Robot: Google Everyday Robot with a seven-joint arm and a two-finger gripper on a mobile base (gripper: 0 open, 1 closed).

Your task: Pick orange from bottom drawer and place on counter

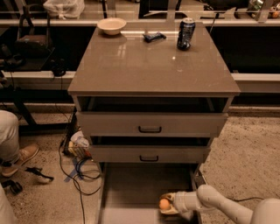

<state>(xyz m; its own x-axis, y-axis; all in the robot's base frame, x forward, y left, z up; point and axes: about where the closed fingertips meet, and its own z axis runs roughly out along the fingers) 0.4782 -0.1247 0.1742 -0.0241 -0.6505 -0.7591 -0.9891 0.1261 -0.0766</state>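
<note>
At the bottom edge of the view, the robot's white arm (218, 205) is seen reaching in from the right, low over the bottom drawer (135, 183), which is pulled out well beyond the cabinet. The gripper (167, 204) is found at the front right part of that drawer's floor, and its two fingers are closed on the orange (164, 204), one above the fruit and one below it. The orange is thus located inside the bottom drawer, close to its right wall and not on the counter. To the left, on the speckled floor, a tangle of cables (81, 170) is laid beside the cabinet, and a brown shoe (19, 158) with a light trouser leg (8, 131) is seen at the left edge. Above the open drawer, two grey drawer fronts are stacked: the lower front (175, 154) and the upper front (183, 124), each fitted with a black handle and each pulled out slightly. The counter (148, 65) is spread over them, glossy and grey-brown. At its far edge, a soda can (186, 34) is stood upright on the right, a small dark object (155, 36) is laid just left of it, and a pale bowl (112, 25) is set further left. Behind the bowl, a plastic bag (63, 8) is seen on a rear shelf.
</note>
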